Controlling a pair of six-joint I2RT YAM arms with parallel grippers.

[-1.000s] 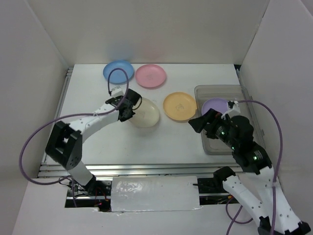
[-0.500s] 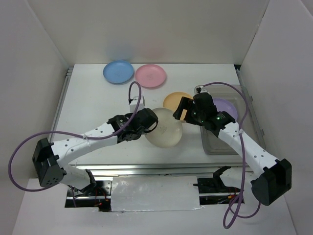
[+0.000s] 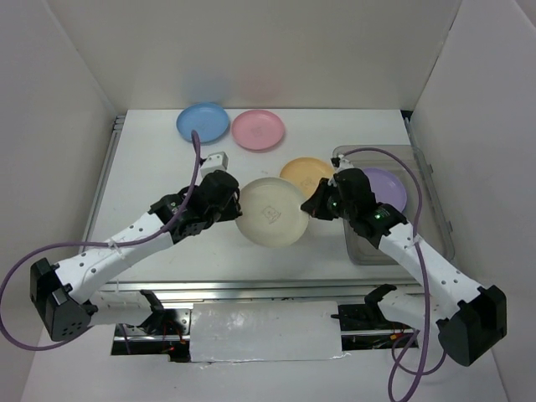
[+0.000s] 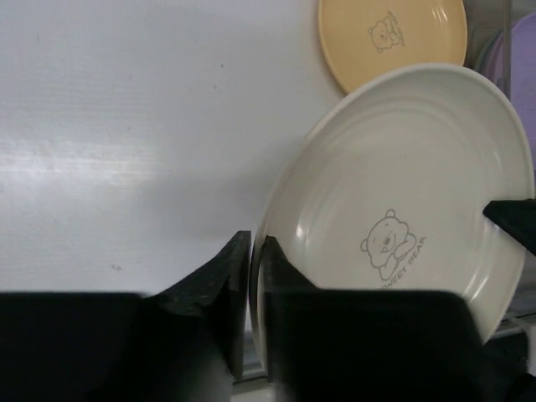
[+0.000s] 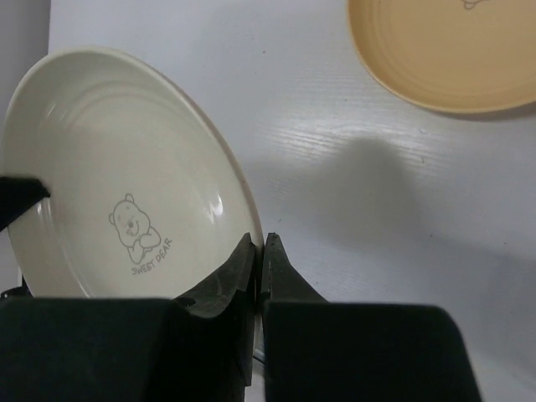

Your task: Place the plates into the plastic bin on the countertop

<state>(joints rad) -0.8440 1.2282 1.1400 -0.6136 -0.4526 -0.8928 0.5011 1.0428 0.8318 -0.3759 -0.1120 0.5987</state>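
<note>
Now the round cream plastic plate [image 3: 270, 212] hangs tilted over the middle of the white countertop [image 3: 151, 180], left of the clear greyish plastic bin [image 3: 437, 219]. The right gripper [image 3: 311, 205] has just clamped its right rim, while the left gripper [image 3: 234, 203] still pinches the left rim. This looks like a handover, so the left should let go next.

The cream plate [image 5: 126, 167] reads "SWEET BEAR" beneath its printed bear [image 5: 134, 226]

At right, a stack of plates lies in the bin [image 3: 435, 222].
</note>
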